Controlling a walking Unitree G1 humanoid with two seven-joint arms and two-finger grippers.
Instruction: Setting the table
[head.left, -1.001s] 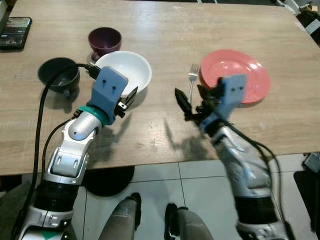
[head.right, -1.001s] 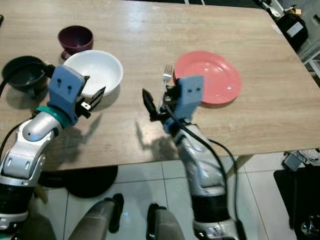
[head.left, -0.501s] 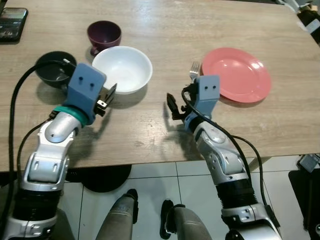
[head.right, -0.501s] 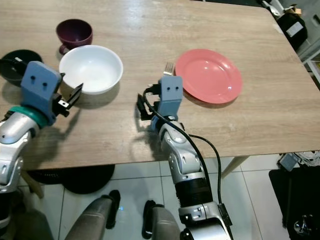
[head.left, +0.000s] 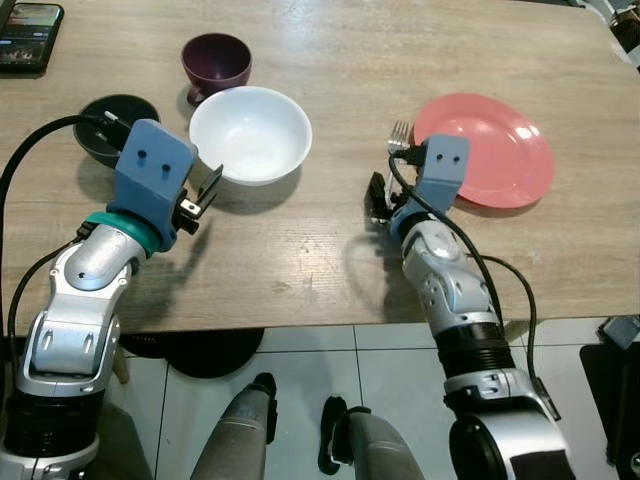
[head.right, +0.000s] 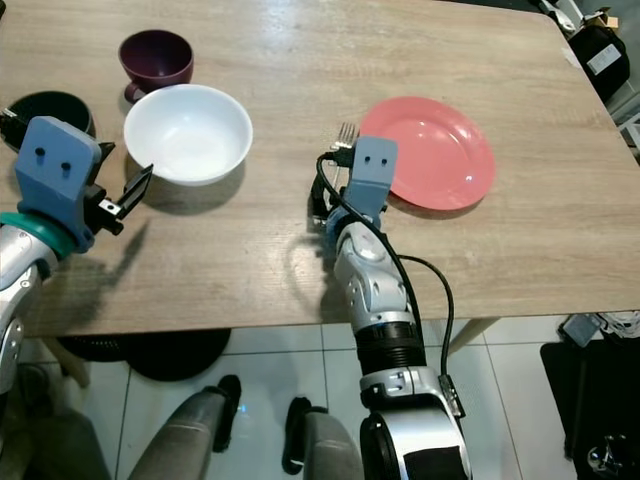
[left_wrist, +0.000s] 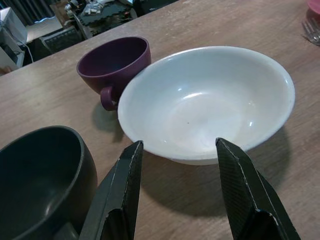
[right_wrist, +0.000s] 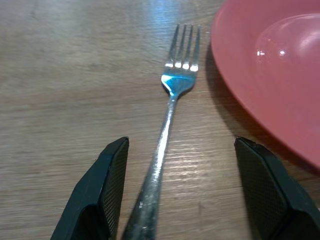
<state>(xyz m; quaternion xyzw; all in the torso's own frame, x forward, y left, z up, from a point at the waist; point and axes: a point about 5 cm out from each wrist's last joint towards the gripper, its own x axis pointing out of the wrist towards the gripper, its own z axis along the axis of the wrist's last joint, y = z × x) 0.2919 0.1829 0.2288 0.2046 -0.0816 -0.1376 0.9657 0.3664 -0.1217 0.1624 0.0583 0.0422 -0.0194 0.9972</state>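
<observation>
Wooden table (head.left: 330, 250) carries the setting: a pink plate (head.left: 495, 150) on the right, with a fork (right_wrist: 167, 115) lying just left of it, tines pointing far. Right gripper (right_wrist: 182, 195) sits low over the fork's handle, fingers spread wide to either side of it, not closed. Left gripper (left_wrist: 180, 195) hovers at the near rim of a white bowl (head.left: 250, 133), fingers wide apart. Purple cup (head.left: 216, 63) stands just beyond the bowl, seemingly touching it; a dark bowl (head.left: 112, 122) sits farther left. A phone (head.left: 28, 22) rests at the far left corner.
</observation>
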